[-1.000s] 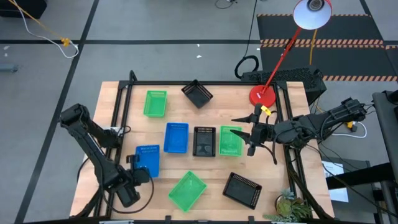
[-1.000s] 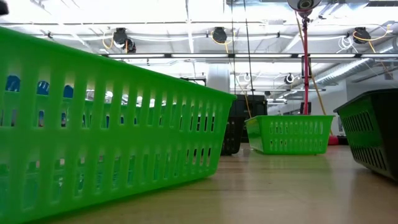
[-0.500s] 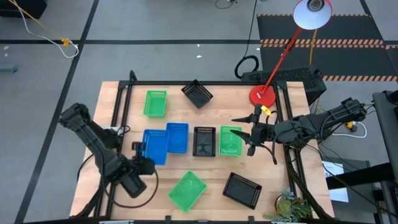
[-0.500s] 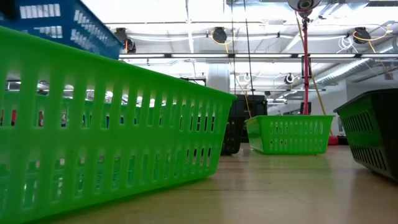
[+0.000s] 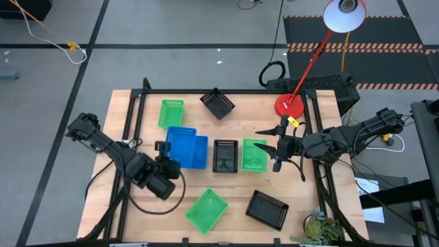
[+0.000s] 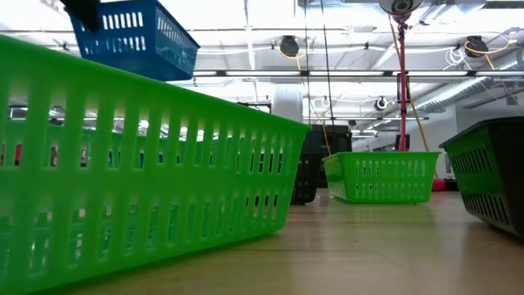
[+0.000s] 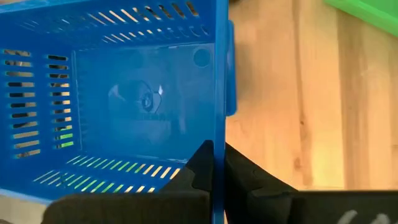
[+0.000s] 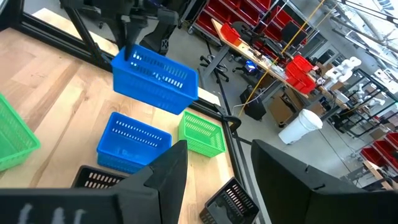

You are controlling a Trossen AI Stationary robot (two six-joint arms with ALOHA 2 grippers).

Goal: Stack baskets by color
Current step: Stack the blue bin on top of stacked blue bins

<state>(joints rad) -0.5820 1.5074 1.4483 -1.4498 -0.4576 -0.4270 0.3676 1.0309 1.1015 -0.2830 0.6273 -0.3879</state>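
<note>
My left gripper (image 5: 164, 152) is shut on a blue basket (image 5: 180, 139) and holds it in the air, partly over a second blue basket (image 5: 197, 154) that rests on the table. The held basket also shows high up in the low view (image 6: 135, 37) and in the right wrist view (image 8: 155, 78). Green baskets lie at the far left (image 5: 171, 113), centre right (image 5: 254, 156) and near edge (image 5: 207, 209). Black baskets lie at the far middle (image 5: 218, 103), centre (image 5: 225, 156) and near right (image 5: 267, 208). My right gripper (image 5: 278, 147) hovers open beside the centre-right green basket. My left gripper pinches the rim of one wall (image 7: 218, 134) of the blue basket, one finger (image 7: 198, 168) inside the basket and one (image 7: 242, 174) outside. The fingers come slanting down from the table's near left. The basket hangs lifted clear, open side up, roughly level.
A red round lamp base (image 5: 289, 105) stands at the far right, its arm reaching up to a white lamp head (image 5: 345, 15). A dark frame (image 5: 130, 123) runs along the table's edges. Bare wood (image 5: 240, 185) shows between the near baskets.
My left gripper has risen and gone from the near left toward the table's middle and far edge, turning as it went. The blue basket it holds has been lifted clear of the table and now hangs partly over the second blue basket.
</note>
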